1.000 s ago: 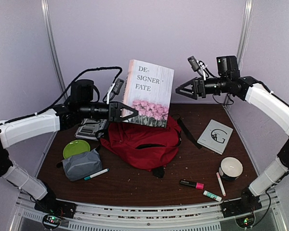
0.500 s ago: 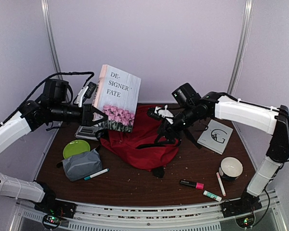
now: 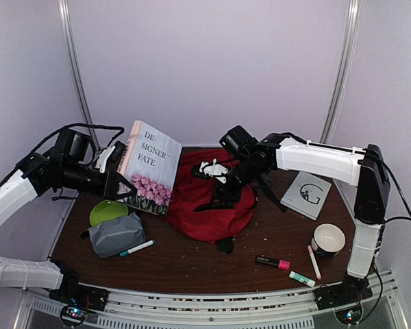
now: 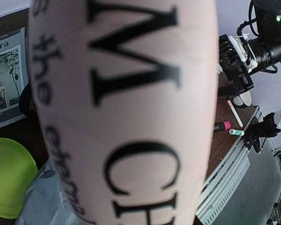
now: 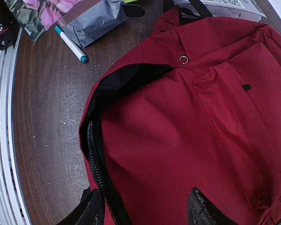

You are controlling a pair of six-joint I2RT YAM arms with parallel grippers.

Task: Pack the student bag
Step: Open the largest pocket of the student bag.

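Red student bag lies mid table nr the rear edge, main zip open, prob. nothing packed yet; left tool clamps a flowered book aloft nr the left edge, right tool straddles the zip lip, grip unclear; grey pouch, 2nd book lie unpacked.

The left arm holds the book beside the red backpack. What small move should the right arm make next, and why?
Probably close the right claw on the zipper edge of the backpack and lift it slightly. The open fingers straddle that edge, the opening is only a narrow slit, and the left claw holds the large book tilted just left of the backpack.
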